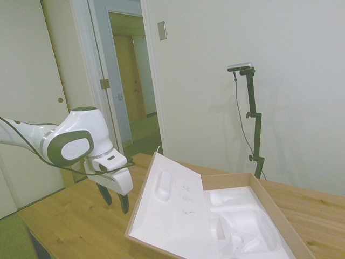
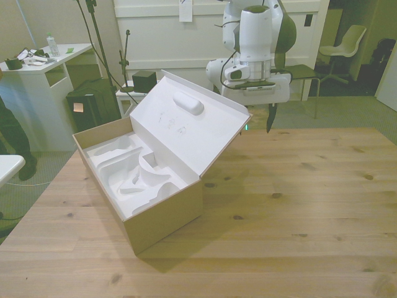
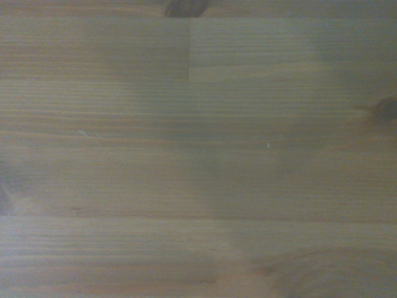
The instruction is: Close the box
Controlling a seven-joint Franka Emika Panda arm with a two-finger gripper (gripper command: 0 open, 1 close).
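Observation:
The brown cardboard box [image 2: 166, 216] stands open on the wooden table, toward the front view's left. Its white foam lining [image 2: 133, 169] with shaped recesses faces up. The hinged lid [image 2: 186, 127] leans back at a slant, its white inner face showing a raised oblong lump. In the side view the lid [image 1: 172, 202] rises between the foam tray [image 1: 245, 221] and the arm. My gripper [image 1: 116, 204] hangs just above the table behind the lid's outer side, apart from it, fingers pointing down and spread, holding nothing. From the front the gripper [image 2: 269, 126] sits just past the lid's far corner.
The wrist view holds only blurred wood grain of the table [image 3: 198, 155]. Bare tabletop [image 2: 298, 198] stretches across the front view's right. Off the table stand a white desk [image 2: 43, 68], a dark bin [image 2: 93, 99] and a chair [image 2: 344, 46]; a person's dark trouser leg shows at the left edge.

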